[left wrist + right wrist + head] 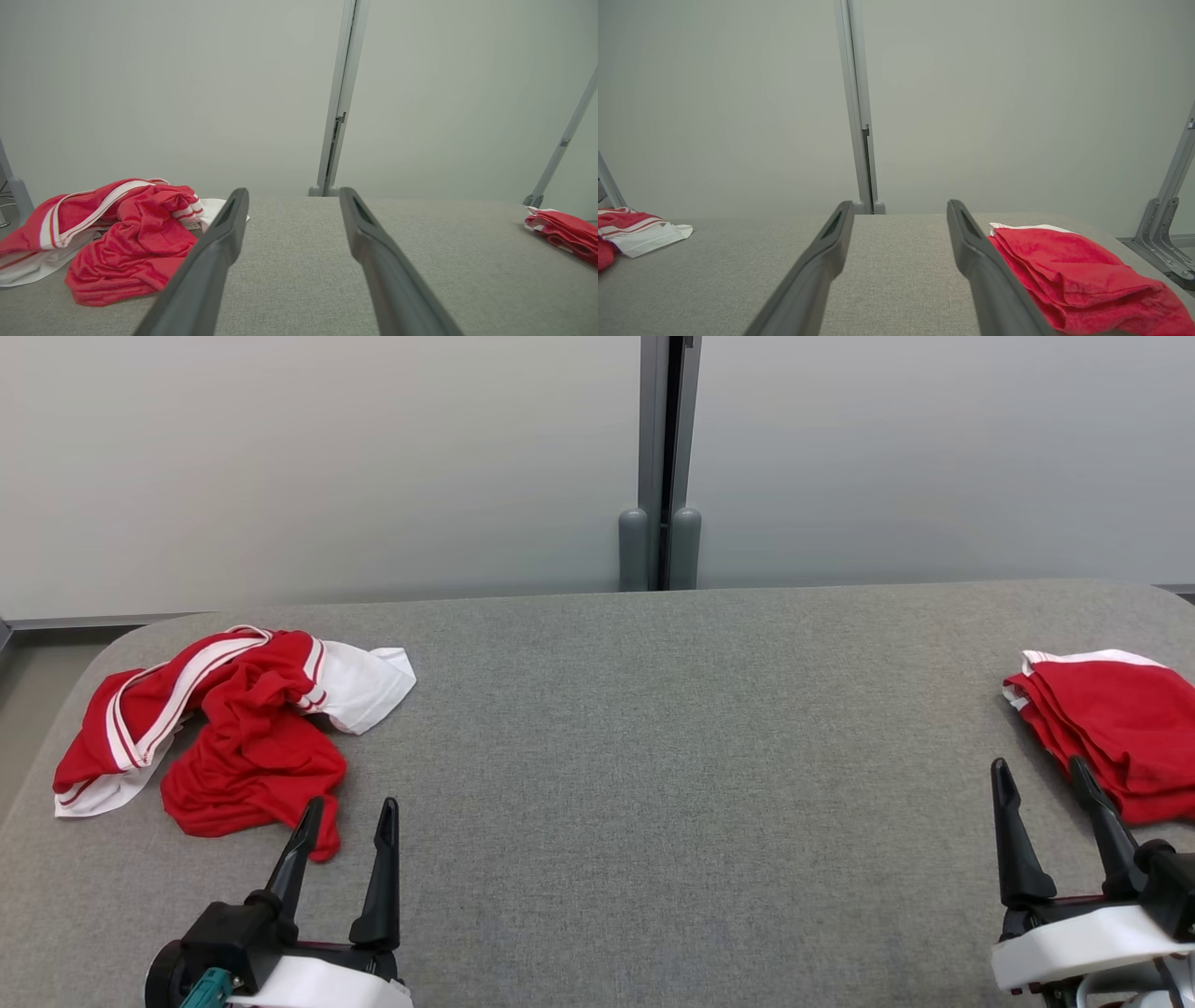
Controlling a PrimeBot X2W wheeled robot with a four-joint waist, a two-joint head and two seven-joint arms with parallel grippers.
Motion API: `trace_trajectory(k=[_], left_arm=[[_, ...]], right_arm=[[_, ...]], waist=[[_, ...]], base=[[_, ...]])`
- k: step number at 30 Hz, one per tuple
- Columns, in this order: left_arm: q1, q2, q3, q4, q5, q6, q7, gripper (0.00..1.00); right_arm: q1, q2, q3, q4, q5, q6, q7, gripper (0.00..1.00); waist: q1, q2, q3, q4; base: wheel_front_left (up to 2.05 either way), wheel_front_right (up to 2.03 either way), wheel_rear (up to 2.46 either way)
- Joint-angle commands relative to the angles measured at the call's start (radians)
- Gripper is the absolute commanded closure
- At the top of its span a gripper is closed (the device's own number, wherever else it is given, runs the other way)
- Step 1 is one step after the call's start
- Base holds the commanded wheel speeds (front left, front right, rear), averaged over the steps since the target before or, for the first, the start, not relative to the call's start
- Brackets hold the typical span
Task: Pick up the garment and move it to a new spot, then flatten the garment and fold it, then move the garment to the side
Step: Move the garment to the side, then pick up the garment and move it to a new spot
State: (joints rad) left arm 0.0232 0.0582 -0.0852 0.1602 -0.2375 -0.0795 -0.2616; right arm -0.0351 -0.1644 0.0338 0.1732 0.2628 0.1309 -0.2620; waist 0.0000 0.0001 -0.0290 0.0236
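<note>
A crumpled red and white garment (233, 733) lies in a heap at the left end of the grey table (653, 756); it also shows in the left wrist view (121, 238) and at the left edge of the right wrist view (635, 231). My left gripper (350, 817) stands open just in front of the heap, its left fingertip close to the red cloth, holding nothing. At the lower right my right gripper (1041, 775) is open and empty, beside a folded red garment (1111, 723).
The folded red garment (1069, 275) lies at the table's right edge, seen too in the left wrist view (560, 228). A pale wall with a grey post (660, 462) stands behind the table. Bare grey cloth spans the table's middle.
</note>
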Motion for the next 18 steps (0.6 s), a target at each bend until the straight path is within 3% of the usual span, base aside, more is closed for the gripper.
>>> trace_trajectory(k=[1, 12, 18], left_arm=[[-0.01, 0.003, 0.005, 0.001, 0.006, -0.006, -0.005, 0.0], [-0.016, -0.003, 0.012, 0.012, 0.017, -0.016, -0.005, 0.0], [-0.032, -0.004, 0.021, 0.031, 0.015, -0.01, -0.005, 0.0]], right_arm=[[-0.005, -0.004, -0.002, -0.004, 0.001, 0.0, -0.004, 0.0], [0.005, -0.009, 0.013, -0.002, -0.006, 0.0, -0.004, 0.0], [0.009, -0.002, 0.025, -0.002, 0.003, 0.0, -0.004, 0.0]], waist=[[0.0, -0.0001, 0.0, 0.0], [0.0, -0.0001, -0.002, 0.011], [0.0, -0.0001, 0.002, 0.063]], base=[[0.0, 0.0, 0.0], [0.0, 0.0, 0.0], [0.0, 0.0, 0.0]])
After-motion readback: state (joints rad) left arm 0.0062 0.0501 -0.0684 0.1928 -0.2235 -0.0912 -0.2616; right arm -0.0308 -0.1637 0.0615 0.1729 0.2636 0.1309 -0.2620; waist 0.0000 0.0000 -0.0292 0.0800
